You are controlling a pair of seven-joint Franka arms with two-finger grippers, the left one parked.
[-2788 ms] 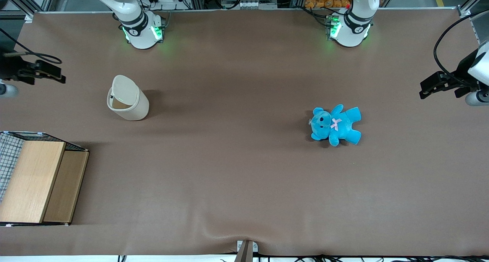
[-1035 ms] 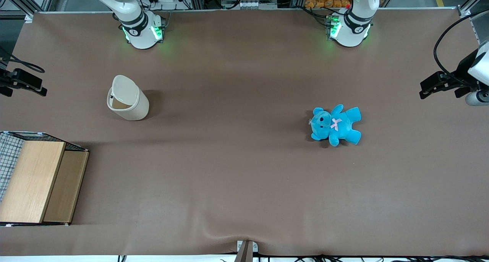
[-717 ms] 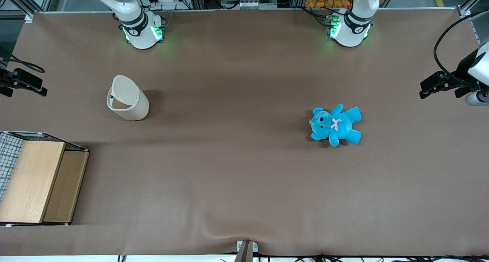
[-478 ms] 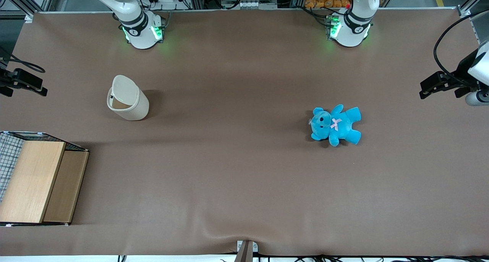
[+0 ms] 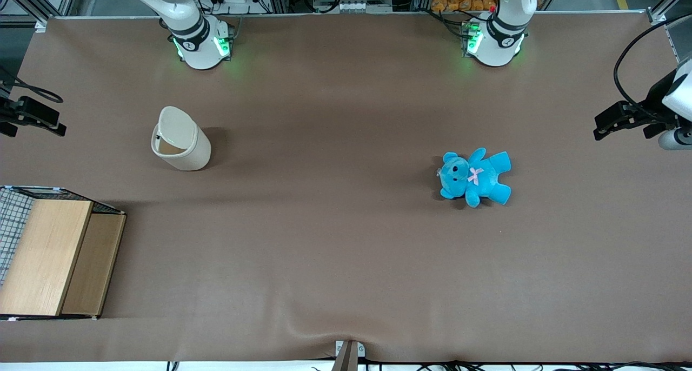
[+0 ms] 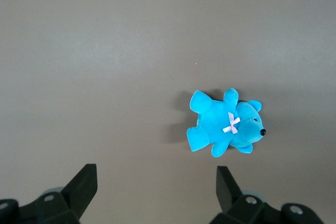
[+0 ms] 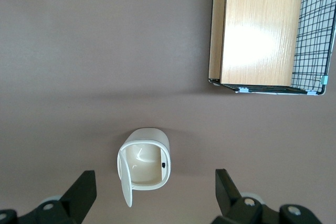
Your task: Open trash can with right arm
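The cream-white trash can (image 5: 184,149) stands on the brown table, nearer to the front camera than the right arm's base (image 5: 200,44). Its flat lid (image 5: 175,126) is swung up and the mouth is uncovered. In the right wrist view the trash can (image 7: 147,163) shows an empty inside, with the lid (image 7: 124,179) on edge beside the opening. My right gripper (image 5: 48,123) hangs high at the working arm's end of the table, well apart from the can. The gripper (image 7: 155,192) is open and empty, with both fingers wide apart.
A wooden box (image 5: 54,257) with a wire-mesh side lies at the working arm's end, nearer the front camera than the can; it also shows in the right wrist view (image 7: 260,27). A blue teddy (image 5: 474,176) lies toward the parked arm's end and shows in the left wrist view (image 6: 226,124).
Since 2.8 s ago my gripper has drawn away from the trash can toward the working arm's end of the table. Over the last second it has held still. The lid stays up.
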